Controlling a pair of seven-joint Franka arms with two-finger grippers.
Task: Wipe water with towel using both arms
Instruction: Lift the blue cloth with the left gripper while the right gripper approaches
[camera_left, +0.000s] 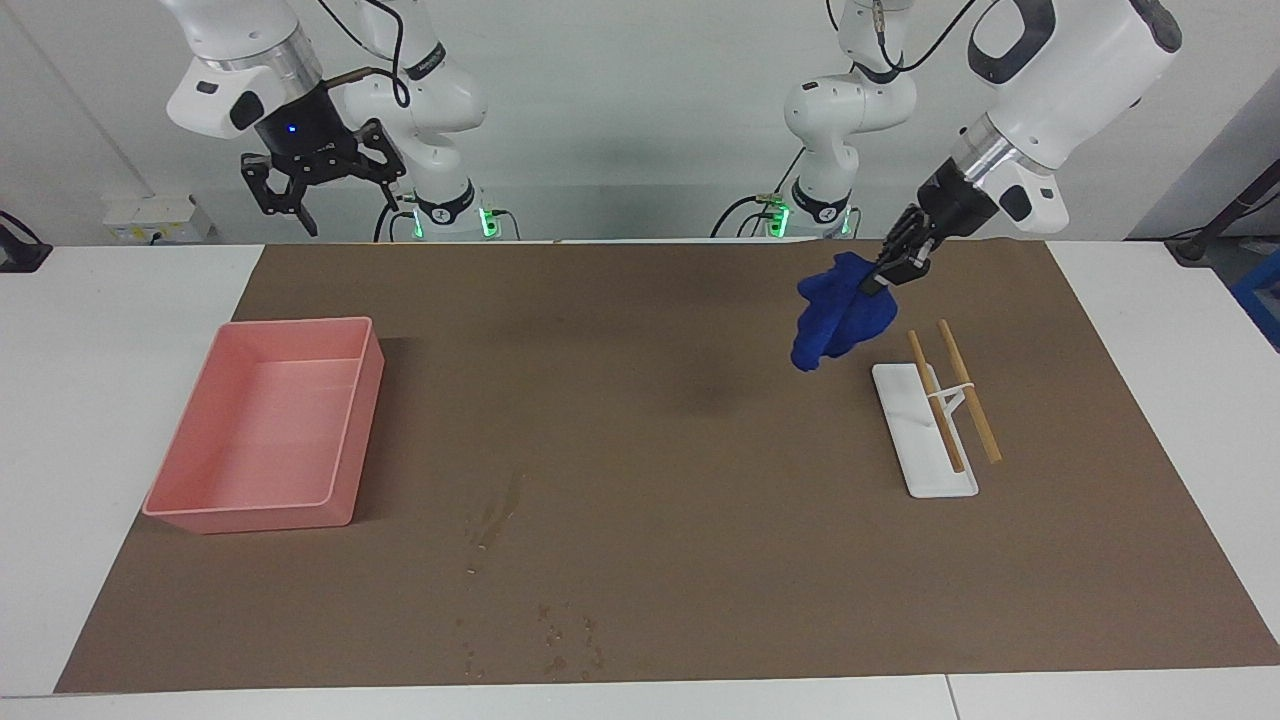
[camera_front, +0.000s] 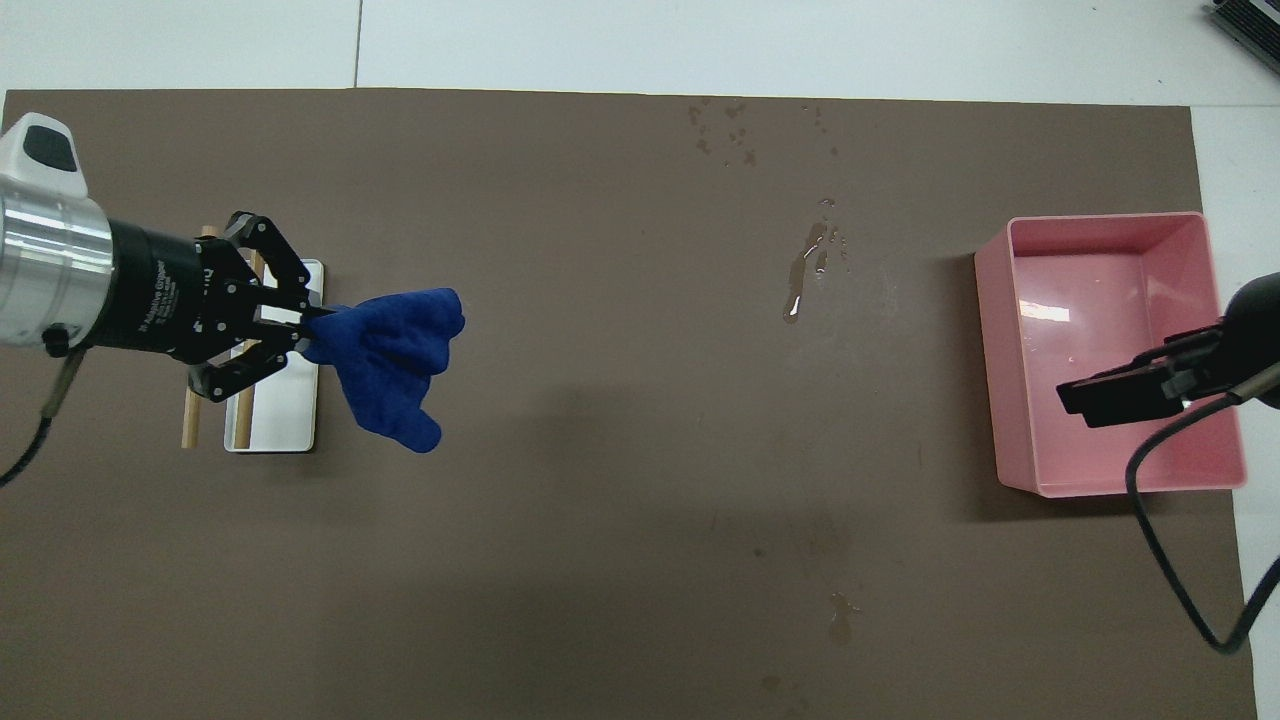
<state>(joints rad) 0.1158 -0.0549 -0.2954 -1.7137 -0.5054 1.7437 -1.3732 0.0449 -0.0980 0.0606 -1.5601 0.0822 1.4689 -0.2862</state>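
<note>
Towel (camera_left: 838, 310) hangs pinched in the left gripper (camera_left: 893, 270) above the mat; carry it raised to the right gripper. Right gripper (camera_left: 318, 190) moves, jaws spread.

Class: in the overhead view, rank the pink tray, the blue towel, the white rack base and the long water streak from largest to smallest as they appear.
1. Pink tray.
2. Blue towel, though it hangs raised in the left claw, nearer the camera, so it may look oversized.
3. White rack base, partly covered by the claw, so its rank against the towel is unsure.
4. Water streak.
</note>
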